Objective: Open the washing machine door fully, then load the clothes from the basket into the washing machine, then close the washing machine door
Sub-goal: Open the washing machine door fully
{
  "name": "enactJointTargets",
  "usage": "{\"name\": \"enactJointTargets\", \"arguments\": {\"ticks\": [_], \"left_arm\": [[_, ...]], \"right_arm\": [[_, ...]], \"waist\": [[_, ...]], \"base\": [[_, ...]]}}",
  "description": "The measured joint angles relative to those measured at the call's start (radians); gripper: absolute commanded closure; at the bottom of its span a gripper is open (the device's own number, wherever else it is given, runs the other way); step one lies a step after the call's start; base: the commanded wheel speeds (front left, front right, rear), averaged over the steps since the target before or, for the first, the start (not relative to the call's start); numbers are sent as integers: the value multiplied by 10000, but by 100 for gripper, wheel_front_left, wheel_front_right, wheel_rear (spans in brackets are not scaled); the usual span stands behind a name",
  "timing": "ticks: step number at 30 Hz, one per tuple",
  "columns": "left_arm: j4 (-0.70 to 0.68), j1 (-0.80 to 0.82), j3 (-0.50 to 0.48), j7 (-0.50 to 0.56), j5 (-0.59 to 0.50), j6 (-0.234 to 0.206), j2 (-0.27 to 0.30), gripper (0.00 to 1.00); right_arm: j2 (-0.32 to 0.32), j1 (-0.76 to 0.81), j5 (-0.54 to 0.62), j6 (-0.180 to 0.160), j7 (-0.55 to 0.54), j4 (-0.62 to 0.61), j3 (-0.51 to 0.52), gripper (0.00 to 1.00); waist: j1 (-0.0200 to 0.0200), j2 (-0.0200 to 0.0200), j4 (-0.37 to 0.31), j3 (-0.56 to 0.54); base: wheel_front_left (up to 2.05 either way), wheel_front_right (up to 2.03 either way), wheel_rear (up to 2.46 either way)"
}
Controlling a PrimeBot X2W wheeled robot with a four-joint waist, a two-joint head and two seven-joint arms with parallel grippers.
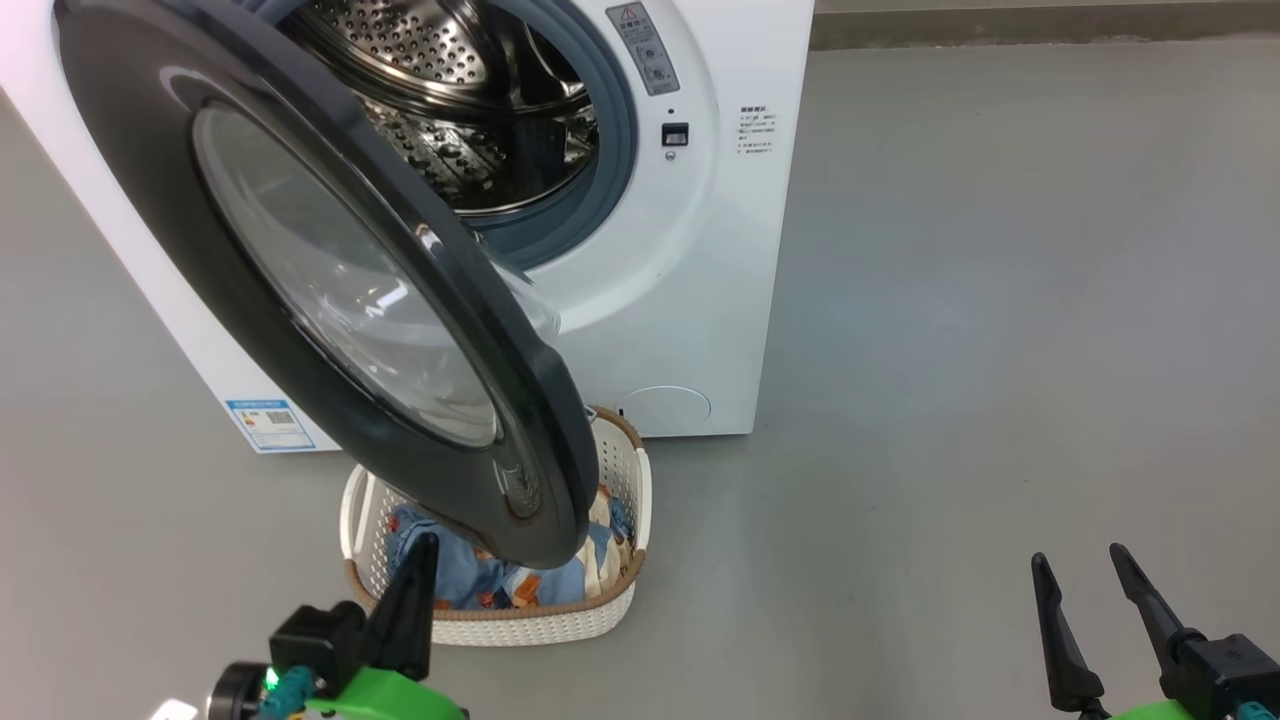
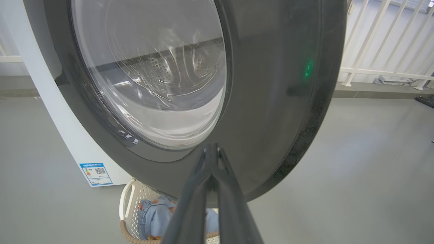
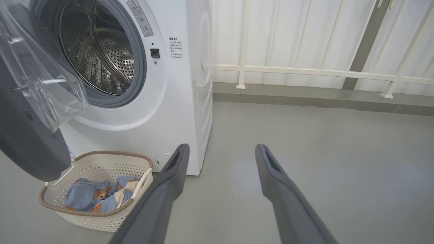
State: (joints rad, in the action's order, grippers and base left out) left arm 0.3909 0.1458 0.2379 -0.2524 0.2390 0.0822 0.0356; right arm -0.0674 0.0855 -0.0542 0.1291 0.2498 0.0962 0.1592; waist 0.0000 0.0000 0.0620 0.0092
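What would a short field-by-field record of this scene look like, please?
washing machine door: swung open, lower edge above the basket
washing machine: drum looks empty
basket: on the floor, in front of the machine
clothes: in the basket
left gripper: shut, tips near the door's lower rim, contact unclear
right gripper: open, empty, over the floor

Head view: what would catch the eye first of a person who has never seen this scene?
The big black-rimmed washing machine door stands swung open across the upper left, with the shiny steel drum showing behind it. Below its lower edge sits the basket holding the blue clothes. The left tool is shut at the lower left; the right tool is open at the lower right.
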Motion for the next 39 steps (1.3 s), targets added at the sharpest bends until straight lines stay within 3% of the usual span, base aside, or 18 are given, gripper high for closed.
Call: {"name": "enactJointTargets", "arguments": {"ticks": [7, 15, 20, 25, 29, 39], "left_arm": [[-313, 434, -351, 0, -35, -199, -8, 100], [-1415, 2163, -1049, -2, -224, -456, 10, 100], [-2194, 3114, -861, -33, -430, -614, 12, 100], [-3032, 3862, 280, 21, -456, -792, -17, 100], [-3572, 4278, 1843, 454, -125, -1060, -25, 100], [-2861, 4539, 5271, 1473, 1519, -2033, -8, 100]], "right_arm": [[4, 0, 2, 0, 0, -15, -46, 0], [-15, -3, 19, 0, 0, -15, -182, 0], [-38, -4, 19, 0, 0, -10, -257, 0], [-54, -4, 19, 0, 0, -4, -428, 0], [-69, -5, 19, 0, 0, 6, -564, 0], [-153, -40, 19, 0, 0, 8, -861, 0]], "waist": [[0, 0, 48, 65], [0, 0, 232, 159], [0, 0, 367, 185], [0, 0, 488, 191], [0, 0, 550, 250], [0, 0, 530, 446]], "base": [[0, 0, 0], [0, 0, 0], [0, 0, 0], [0, 0, 0], [0, 0, 0], [0, 0, 0]]}}
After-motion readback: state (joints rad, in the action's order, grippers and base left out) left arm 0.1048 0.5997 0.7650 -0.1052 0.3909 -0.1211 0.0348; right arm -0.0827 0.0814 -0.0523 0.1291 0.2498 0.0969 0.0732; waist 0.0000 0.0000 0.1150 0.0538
